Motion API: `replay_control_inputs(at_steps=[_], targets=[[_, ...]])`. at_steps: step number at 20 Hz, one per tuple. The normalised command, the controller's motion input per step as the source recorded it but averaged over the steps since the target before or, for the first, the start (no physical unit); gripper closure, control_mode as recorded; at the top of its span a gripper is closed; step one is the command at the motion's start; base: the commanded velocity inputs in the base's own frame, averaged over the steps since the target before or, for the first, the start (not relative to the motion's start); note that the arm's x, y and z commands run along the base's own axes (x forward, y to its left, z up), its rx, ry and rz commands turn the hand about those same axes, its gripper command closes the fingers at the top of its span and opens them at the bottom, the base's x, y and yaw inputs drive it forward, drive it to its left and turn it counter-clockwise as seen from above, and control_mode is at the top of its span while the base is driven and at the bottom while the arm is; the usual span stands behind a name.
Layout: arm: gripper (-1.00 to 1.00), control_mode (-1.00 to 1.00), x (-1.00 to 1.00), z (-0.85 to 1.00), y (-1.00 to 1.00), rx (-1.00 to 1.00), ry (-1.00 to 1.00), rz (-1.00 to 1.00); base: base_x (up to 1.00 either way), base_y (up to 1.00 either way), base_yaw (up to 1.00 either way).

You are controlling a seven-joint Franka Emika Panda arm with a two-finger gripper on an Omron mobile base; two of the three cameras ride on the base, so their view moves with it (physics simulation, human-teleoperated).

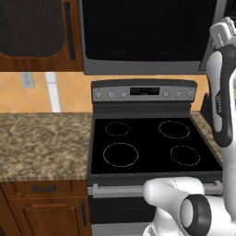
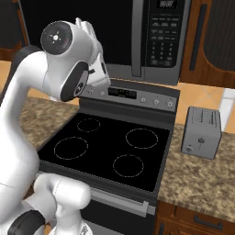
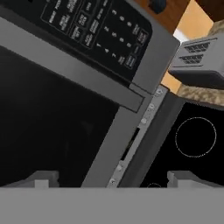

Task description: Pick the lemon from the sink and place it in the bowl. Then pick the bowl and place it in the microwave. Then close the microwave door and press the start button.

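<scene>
We face a black stove (image 1: 154, 145) with 4 rings, set between speckled granite counters (image 1: 44, 145) — brown wooden cabinets (image 1: 41, 205) below and above, an orange tiled wall (image 1: 69, 94) behind, a grey toaster (image 2: 201, 132) at right.

One big dark grey microwave (image 2: 151, 36) up top, one black four-ring stove (image 1: 152, 145) below, one small grey toaster (image 2: 201, 132) alongside.

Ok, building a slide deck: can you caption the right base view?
White arm raised before the closed microwave, above a black four-ring stove; grey toaster on granite counter.
</scene>
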Motion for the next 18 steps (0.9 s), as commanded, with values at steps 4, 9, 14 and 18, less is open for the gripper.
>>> replay_control_inputs(at_steps=[4,9,14,18], targets=[[-1.00,-1.00,-0.19,0.00,0.00,-0.52,0.03,0.32,0.00,0.00,0.00],[-1.00,-1.00,-0.21,-0.09,0.00,-0.35,0.14,0.38,0.00,0.00,0.00],[1.00,-1.00,-0.14,-0.04,0.01,-0.38,0.01,0.06,0.00,0.00,0.00],[1.00,-1.00,-0.32,-0.03,0.00,-0.46,0.00,0.00,0.00,0.00,0.00]])
